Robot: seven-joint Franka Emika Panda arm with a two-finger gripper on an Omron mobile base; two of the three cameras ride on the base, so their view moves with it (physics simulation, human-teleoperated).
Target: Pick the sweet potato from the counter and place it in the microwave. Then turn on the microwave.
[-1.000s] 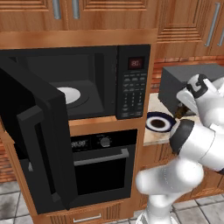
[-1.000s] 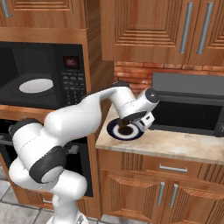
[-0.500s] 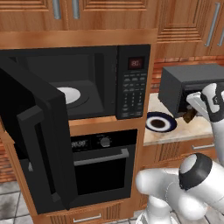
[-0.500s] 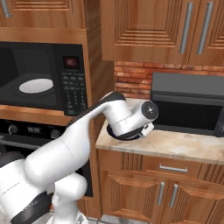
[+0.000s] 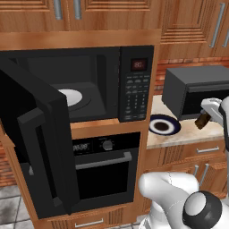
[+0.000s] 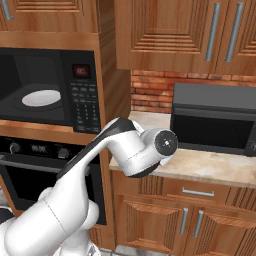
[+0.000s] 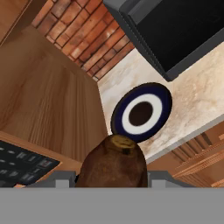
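Note:
The sweet potato [image 7: 113, 161], a brown lump, fills the bottom middle of the hand view, and my gripper [image 7: 111, 181] is shut on it. In the left base view the gripper [image 5: 208, 115] hangs at the far right with the sweet potato [image 5: 201, 121] sticking out below it, above the counter [image 5: 179, 136]. The microwave [image 5: 134, 89] stands to the left with its door [image 5: 40, 143] swung wide open and a white plate inside. In the right base view my white wrist hides the hand in front of the counter [image 6: 215, 167], and the microwave [image 6: 82, 100] is at the left.
A round blue-rimmed plate [image 5: 164, 125] [image 7: 141, 113] lies on the counter beside the microwave. A smaller dark grey box appliance [image 5: 197, 89] [image 6: 215, 120] stands at the back right against the brick wall. A black oven [image 5: 105, 165] sits under the microwave. The open door juts far out at the left.
The hand, still holding the sweet potato, has drifted right and slightly down in the left base view. The arm's elbow has swung low toward the base.

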